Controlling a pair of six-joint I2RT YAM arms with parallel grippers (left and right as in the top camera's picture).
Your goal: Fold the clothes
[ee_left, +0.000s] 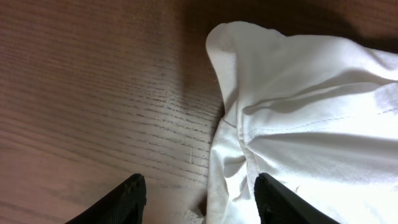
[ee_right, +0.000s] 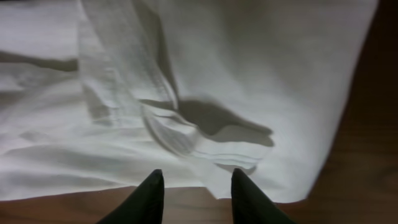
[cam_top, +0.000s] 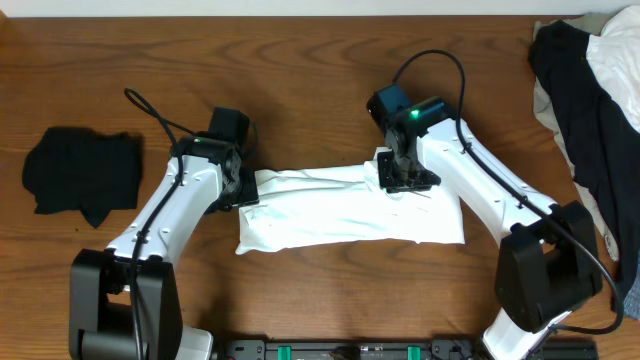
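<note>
1. Left gripper [ee_left: 199, 186]: jaws spread with nothing pinched. It hangs low over the left end of the shirt [cam_top: 350, 215], and the cloth edge runs up between the fingers, one side over bare table [cam_top: 300, 80].
2. Right gripper [ee_right: 197, 177]: jaws also apart and holding nothing, as far as I can see. It sits over the shirt's far edge, right of middle, with a stitched fold [ee_right: 186, 146] just ahead of the tips.
3. The shirt lies mid-table between the two arms, already folded into a long band with a few wrinkles and a puffed-up left end.
4. Handling guess: thin cotton, so light, floppy and in no way fragile. It won't hold a shape, it'll sag from wherever it's lifted, and the stacked layers could slide apart on smooth wood.
5. Where I'd grab it: the corners of one short end, pinching through all layers at the doubled or stitched edges. A mid-panel pinch probably lifts only the top layer.
6. Off to the sides, well clear: a small black garment [cam_top: 80, 175] on the left and a dark heap [cam_top: 590, 90] on the right.
</note>
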